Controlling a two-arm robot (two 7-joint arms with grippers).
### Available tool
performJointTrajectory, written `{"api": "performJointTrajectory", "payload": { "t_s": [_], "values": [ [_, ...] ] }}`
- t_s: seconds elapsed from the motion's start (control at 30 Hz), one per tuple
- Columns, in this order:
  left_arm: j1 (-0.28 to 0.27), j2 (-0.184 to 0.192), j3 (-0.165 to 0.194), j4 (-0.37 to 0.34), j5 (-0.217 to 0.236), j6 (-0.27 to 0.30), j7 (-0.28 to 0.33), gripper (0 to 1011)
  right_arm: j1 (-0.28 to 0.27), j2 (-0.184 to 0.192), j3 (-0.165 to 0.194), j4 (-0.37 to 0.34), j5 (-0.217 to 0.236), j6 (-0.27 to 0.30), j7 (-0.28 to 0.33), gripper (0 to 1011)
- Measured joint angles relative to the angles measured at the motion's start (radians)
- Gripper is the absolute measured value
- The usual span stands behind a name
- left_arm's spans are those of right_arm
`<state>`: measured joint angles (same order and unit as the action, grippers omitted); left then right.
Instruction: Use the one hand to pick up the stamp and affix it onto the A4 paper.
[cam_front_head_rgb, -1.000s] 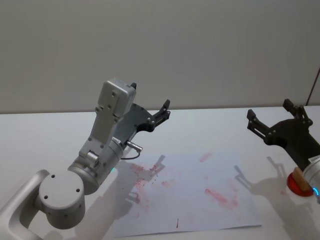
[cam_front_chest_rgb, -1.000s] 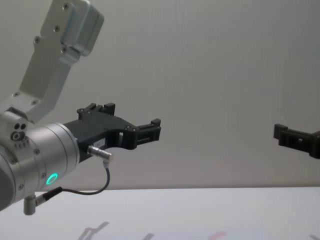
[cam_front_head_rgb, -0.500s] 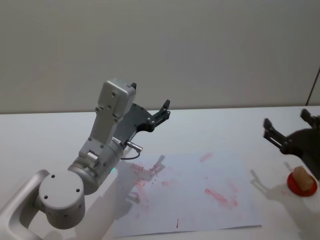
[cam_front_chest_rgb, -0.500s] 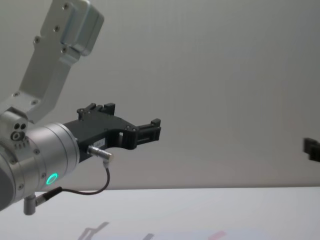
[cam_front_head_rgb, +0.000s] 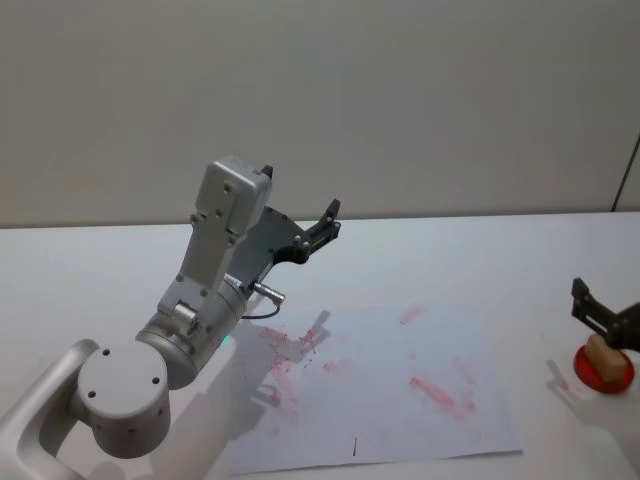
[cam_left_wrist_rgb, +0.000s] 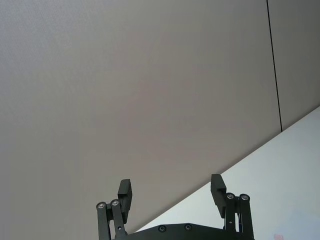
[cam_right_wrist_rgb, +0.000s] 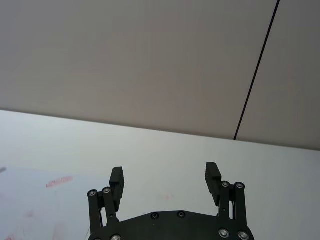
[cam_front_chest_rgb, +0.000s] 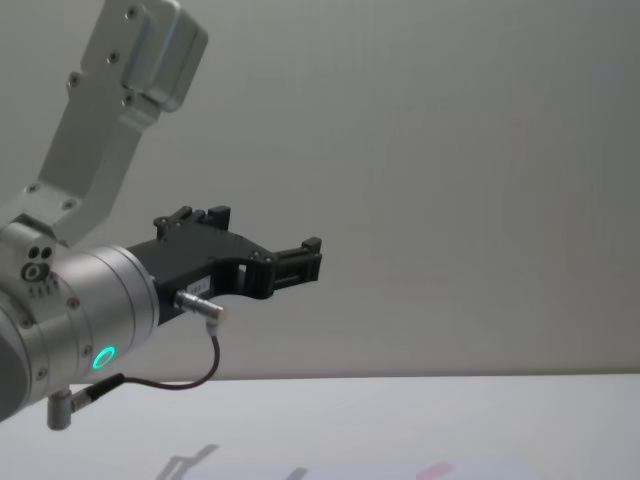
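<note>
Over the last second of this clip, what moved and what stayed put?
The right gripper swung toward the robot's right and lower. It went from near the far right corner of the A4 paper to close by the stamp on its red pad. Its jaws are open and hold nothing. The left gripper, paper and stamp stayed as they were.

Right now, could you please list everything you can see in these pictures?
Table: one, white, across the foreground.
Paper: one, white, flat on the table before the robot.
Smudges: several, pinkish red, scattered on the paper.
Dish: one, red, round, on the table right of the paper.
Stamp: one, tan block, sitting on the dish.
Wall: one, grey, behind the table.
Left gripper: one, black, open and empty, held high on the left.
Right gripper: one, black, open and empty, just by the dish.
</note>
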<state>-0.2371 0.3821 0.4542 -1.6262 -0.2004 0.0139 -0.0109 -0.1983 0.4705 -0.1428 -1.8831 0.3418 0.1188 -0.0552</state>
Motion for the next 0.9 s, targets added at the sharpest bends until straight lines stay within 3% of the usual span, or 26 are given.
{"api": "performJointTrajectory", "payload": {
  "t_s": [0.53,0.9],
  "values": [
    [0.0,0.0,0.0,0.0,0.0,0.0,0.0,1001,-0.078,0.021,0.023,-0.008,0.043,0.083,-0.035,1003],
    [0.0,0.0,0.0,0.0,0.0,0.0,0.0,1001,-0.082,0.003,0.025,0.032,0.055,0.107,-0.037,1003]
  ]
}}
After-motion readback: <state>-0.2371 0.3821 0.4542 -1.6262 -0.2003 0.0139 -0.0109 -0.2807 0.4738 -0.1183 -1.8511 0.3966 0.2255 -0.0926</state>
